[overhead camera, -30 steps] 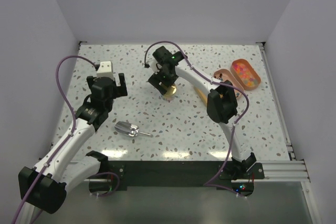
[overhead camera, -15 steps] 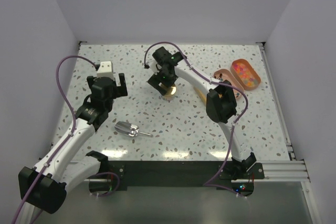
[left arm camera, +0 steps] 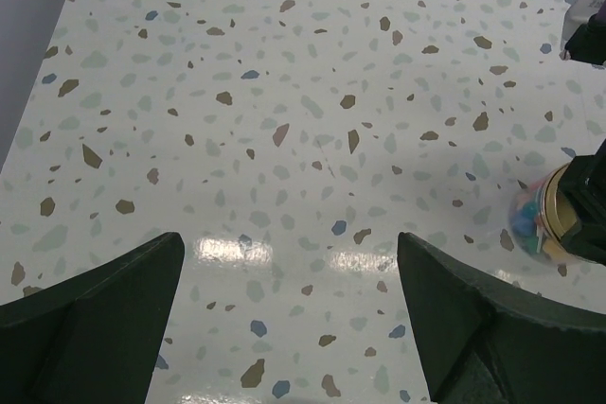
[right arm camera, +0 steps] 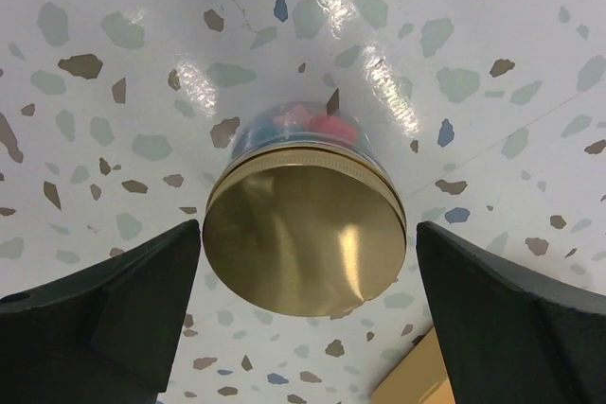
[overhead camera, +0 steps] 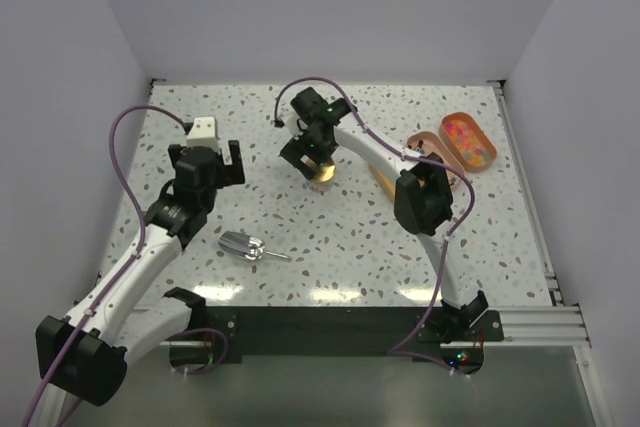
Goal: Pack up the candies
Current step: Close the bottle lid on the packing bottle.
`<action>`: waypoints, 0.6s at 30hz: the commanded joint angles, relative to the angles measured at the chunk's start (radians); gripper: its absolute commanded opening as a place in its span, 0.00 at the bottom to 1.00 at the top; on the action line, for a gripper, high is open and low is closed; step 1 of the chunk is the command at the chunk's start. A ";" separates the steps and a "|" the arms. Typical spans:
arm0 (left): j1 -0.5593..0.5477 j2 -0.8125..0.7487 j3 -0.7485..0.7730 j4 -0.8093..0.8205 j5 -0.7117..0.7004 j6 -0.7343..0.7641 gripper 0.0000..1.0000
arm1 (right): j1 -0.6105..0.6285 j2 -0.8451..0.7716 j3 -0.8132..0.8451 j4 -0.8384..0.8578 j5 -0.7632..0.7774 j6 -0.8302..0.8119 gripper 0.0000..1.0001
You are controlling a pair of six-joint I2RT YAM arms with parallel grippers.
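A glass jar [overhead camera: 322,175] with a gold lid [right arm camera: 305,243] stands upright mid-table. Candies [right arm camera: 303,122] in pink, red and blue show through its glass, and the jar also shows at the right edge of the left wrist view [left arm camera: 544,219]. My right gripper [overhead camera: 312,152] hovers just above the lid, open, with one jaw on each side of the lid [right arm camera: 308,262] and not touching it. More mixed candies [overhead camera: 462,132] lie in an orange oval tray [overhead camera: 487,160] at the back right. My left gripper [overhead camera: 205,162] is open and empty over bare table [left arm camera: 289,262], left of the jar.
A metal scoop [overhead camera: 245,245] lies on the table near the front left. A second brown-orange dish [overhead camera: 420,142] sits beside the tray, partly behind the right arm. A tan tray lies right of the jar and shows in the right wrist view [right arm camera: 417,380].
My right gripper has shifted very slightly above the jar lid. The left arm, scoop and tray have not moved.
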 commanded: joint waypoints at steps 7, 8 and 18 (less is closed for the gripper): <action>0.004 0.057 0.027 0.063 0.089 -0.012 0.97 | -0.102 -0.316 -0.284 0.306 -0.175 0.187 0.93; 0.002 0.092 0.044 0.055 0.133 -0.036 0.96 | -0.148 -0.335 -0.342 0.337 -0.211 0.210 0.90; -0.010 0.428 0.293 0.072 0.466 -0.164 0.75 | -0.286 -0.389 -0.565 0.628 -0.461 0.404 0.71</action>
